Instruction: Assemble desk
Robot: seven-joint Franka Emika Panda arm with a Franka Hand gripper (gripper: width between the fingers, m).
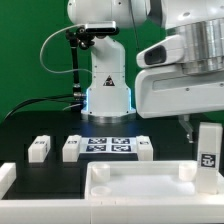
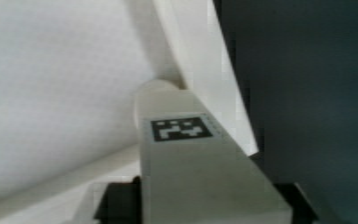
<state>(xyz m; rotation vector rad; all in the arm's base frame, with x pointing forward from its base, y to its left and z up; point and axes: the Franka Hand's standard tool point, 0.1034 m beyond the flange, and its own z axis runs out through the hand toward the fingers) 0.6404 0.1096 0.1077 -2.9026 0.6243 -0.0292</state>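
Note:
The desk panel point(image 1: 140, 186), a wide white tray-like piece with a raised rim, lies in the foreground. My gripper point(image 1: 203, 135) is shut on a white block leg point(image 1: 207, 156) with a black-and-white tag and holds it upright at the panel's end on the exterior view's right. In the wrist view the leg point(image 2: 190, 150) runs out from between my dark fingers point(image 2: 119, 200), its tag facing the camera, over the panel's edge point(image 2: 202, 50). I cannot tell if the leg touches the panel. Three more legs point(image 1: 38, 148) point(image 1: 72, 148) point(image 1: 143, 150) lie in a row behind the panel.
The marker board point(image 1: 108, 147) lies flat between the loose legs on the black table. The arm's base point(image 1: 107, 85) stands behind it with cables. A white piece point(image 1: 5, 178) shows at the exterior view's left edge. A green wall is at the back.

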